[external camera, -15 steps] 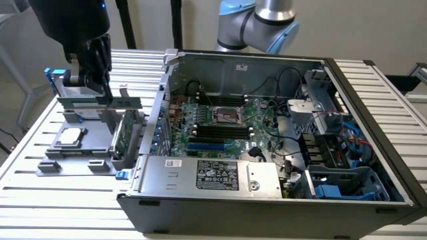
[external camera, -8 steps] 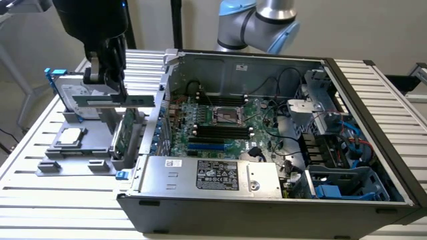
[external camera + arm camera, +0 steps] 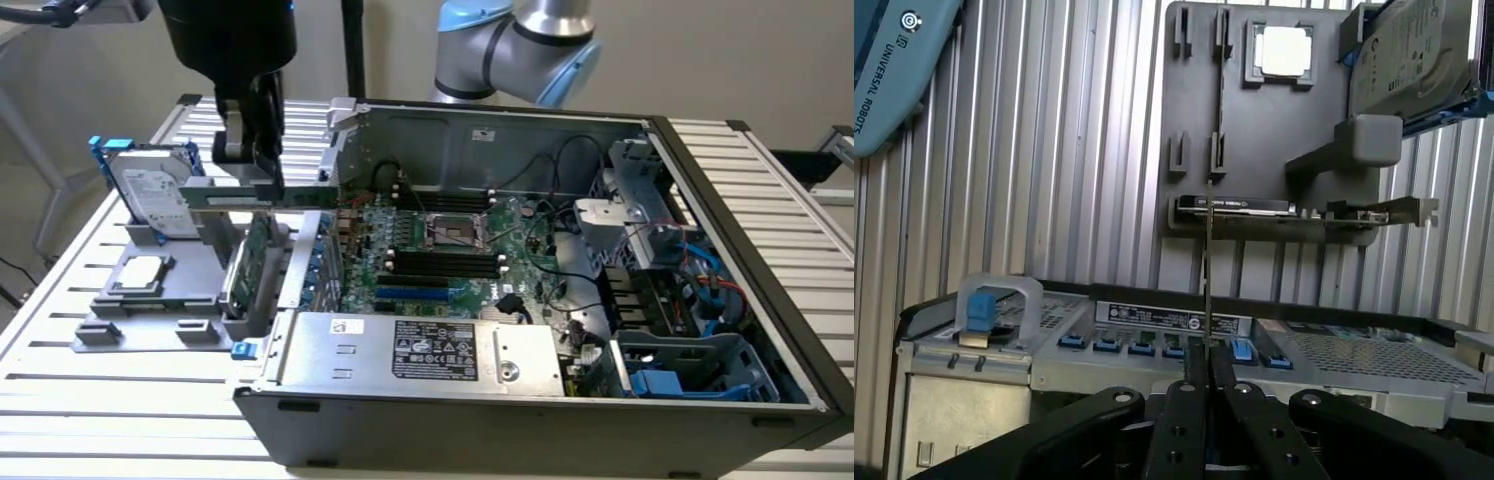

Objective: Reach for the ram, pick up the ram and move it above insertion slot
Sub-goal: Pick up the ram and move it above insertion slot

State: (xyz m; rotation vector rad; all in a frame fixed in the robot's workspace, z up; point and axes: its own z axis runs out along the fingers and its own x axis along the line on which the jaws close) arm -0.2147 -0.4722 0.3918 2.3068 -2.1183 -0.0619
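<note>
The gripper [image 3: 254, 160] hangs over the table's left side in the exterior view, just outside the open case [image 3: 534, 410] and above the grey holder [image 3: 147, 300]. Its fingers [image 3: 1189, 420] are closed on the ram [image 3: 260, 195] — a thin green stick held clear of the holder, with nothing beneath it in contact.

- **Grip.** In the wrist view the two fingers meet at the centre with the ram pinched between them; it shows edge-on as a thin dark line [image 3: 1208, 290] running straight out from the fingertips.
- **Ram attitude.** In the exterior view the ram lies level, long axis running toward the exterior view's right, its near end close to the case wall.
- **Governing relation.** The black slots [image 3: 441, 262] sit on the board [image 3: 441, 240] inside the case, to the exterior view's right of the held ram and lower. Their long axis appears roughly parallel to the ram's, so the ram looks to be already aligned but not yet above them — it is over the case's outer edge, short of the board.
- **Holder.** The green card [image 3: 247, 265], the drive [image 3: 154, 195] and a chip [image 3: 1286, 50] remain seated in it.
</note>
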